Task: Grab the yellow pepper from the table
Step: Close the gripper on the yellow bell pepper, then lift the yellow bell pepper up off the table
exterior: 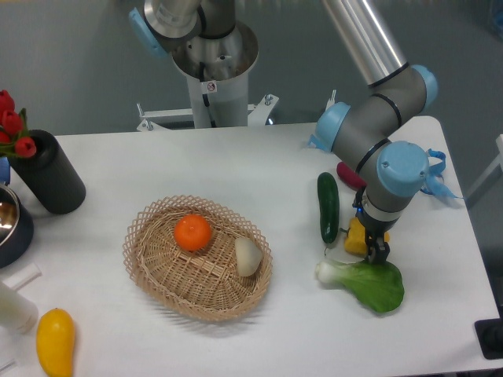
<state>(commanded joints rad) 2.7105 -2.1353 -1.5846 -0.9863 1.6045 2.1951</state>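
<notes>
The yellow pepper (356,239) sits on the white table (236,165) at the right, mostly covered by my wrist; only a glossy yellow part and the stem show. My gripper (362,241) is lowered straight over it, with one dark finger (380,250) on its right side and the other at its left edge. The fingers stand on either side of the pepper, close to its skin. I cannot tell whether they press on it. The pepper's stem pokes out at its left side.
A green cucumber (328,206) lies just left of the pepper, and a bok choy (369,281) lies just in front. A red vegetable (348,174) lies behind the arm. A wicker basket (149,259) holds an orange and a white bulb. A smooth yellow fruit (55,340) lies front left, and a black vase (51,174) stands far left.
</notes>
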